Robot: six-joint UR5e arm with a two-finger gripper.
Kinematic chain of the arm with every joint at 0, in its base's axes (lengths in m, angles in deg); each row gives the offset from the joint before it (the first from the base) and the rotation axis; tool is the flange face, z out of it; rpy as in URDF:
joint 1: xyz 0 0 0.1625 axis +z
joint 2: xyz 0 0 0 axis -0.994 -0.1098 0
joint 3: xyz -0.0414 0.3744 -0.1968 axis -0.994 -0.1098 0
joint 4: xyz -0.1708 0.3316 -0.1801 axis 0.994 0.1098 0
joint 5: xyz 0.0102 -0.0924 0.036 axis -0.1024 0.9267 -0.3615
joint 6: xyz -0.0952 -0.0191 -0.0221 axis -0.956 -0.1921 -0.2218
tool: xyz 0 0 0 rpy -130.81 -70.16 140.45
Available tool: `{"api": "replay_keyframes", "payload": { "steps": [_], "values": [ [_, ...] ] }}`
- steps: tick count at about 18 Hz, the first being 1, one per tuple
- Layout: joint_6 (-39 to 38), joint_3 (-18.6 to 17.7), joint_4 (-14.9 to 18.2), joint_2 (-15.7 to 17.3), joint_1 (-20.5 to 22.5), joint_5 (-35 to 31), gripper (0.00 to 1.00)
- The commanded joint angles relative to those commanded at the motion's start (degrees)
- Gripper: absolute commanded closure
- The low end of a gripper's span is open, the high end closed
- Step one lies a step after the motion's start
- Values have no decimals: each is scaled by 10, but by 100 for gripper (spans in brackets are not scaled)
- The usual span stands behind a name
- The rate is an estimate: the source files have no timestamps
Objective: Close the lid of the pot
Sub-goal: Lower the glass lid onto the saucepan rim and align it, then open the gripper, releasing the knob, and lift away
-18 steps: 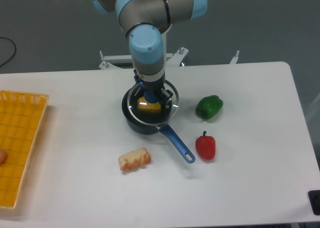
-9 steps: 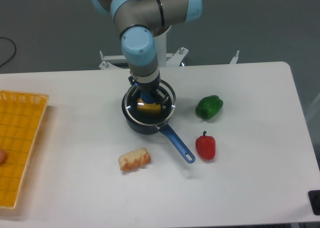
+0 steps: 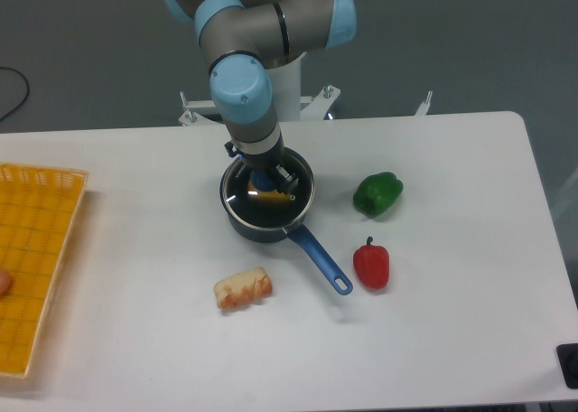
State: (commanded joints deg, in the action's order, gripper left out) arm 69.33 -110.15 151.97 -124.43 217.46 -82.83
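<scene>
The pot lid is a clear glass disc with a thin metal rim, lying over the mouth of the pot and about as wide as it; its blue knob shows only partly beneath the gripper; whether the rim sits flush all round cannot be told. The pot is a small round black saucepan near the middle of the white table; through the glass a yellow-orange item shows inside it. The pot's long blue handle runs from the near right of the body toward the near right, so the long axis lies diagonally, far left to near right. The gripper comes straight down onto the lid's centre, its fingers around the knob and seemingly closed on it; a firm grip cannot be confirmed. Right of the pot lies a green pepper; nearer, just beside the handle's end, a red pepper; near left of the pot, a bread-like piece; at the far left edge, a yellow basket.
</scene>
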Motion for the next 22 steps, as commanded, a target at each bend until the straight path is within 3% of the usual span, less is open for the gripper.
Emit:
{"api": "replay_keyframes", "payload": {
  "steps": [9,10,12,22],
  "values": [
    [0,-4,0,0,-5,-4,51],
    [-1,-6,0,1,-5,-4,46],
    [0,-6,-2,0,-5,-4,10],
    [-9,-4,-5,2,-9,-16,8]
  ]
}}
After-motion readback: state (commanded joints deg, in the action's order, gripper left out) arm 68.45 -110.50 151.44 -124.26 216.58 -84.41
